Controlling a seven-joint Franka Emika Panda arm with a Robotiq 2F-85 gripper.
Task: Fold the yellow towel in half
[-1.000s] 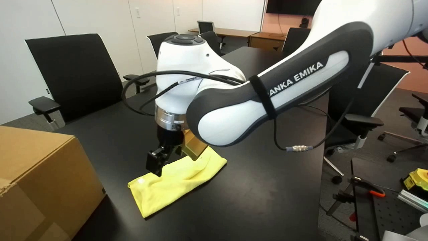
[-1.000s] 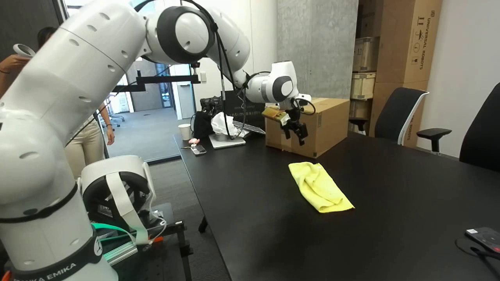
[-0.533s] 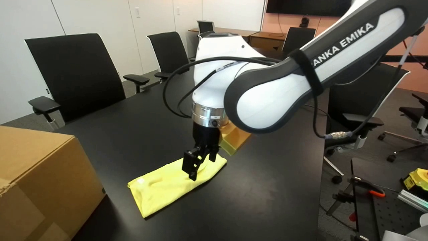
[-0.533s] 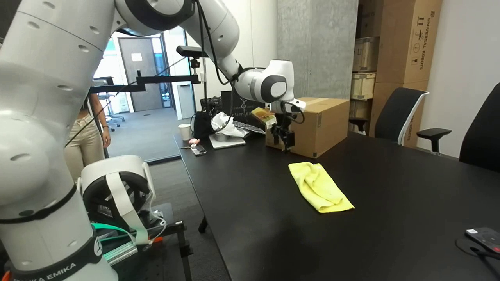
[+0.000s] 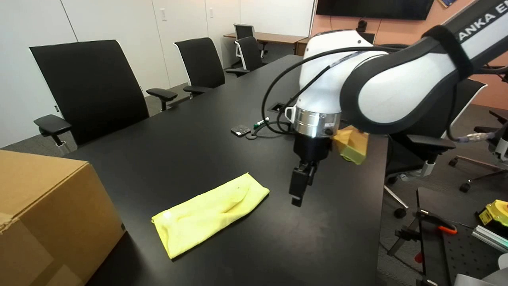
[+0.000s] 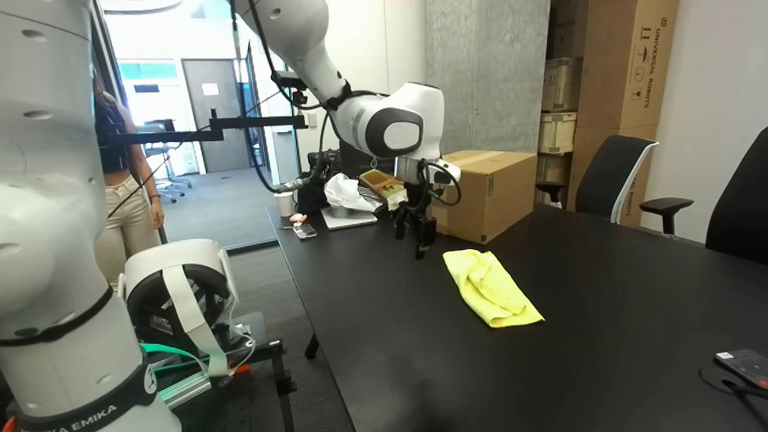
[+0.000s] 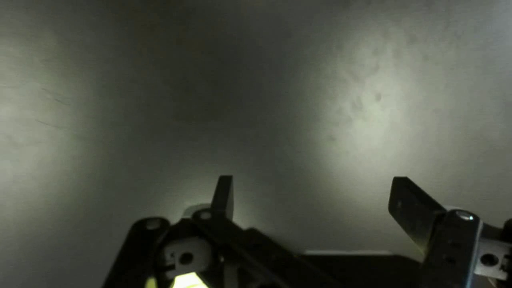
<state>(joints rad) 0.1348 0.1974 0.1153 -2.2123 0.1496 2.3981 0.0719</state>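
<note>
In an exterior view, the yellow towel (image 5: 210, 216) lies on the worktop (image 5: 317, 250), its long axis slanting from lower left to upper right. The pincer (image 7: 312, 180) hangs apart from the towel, empty, jaws spread wide.

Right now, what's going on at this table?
The job is folding the towel in half, but the arm isn't handling anything. Its jaws are open with nothing between them, over the table and off to one side of the towel. The towel lies on the table, rumpled and apparently folded over; can't tell if that's a true half fold. The box stands nearby, apart from it.
</note>
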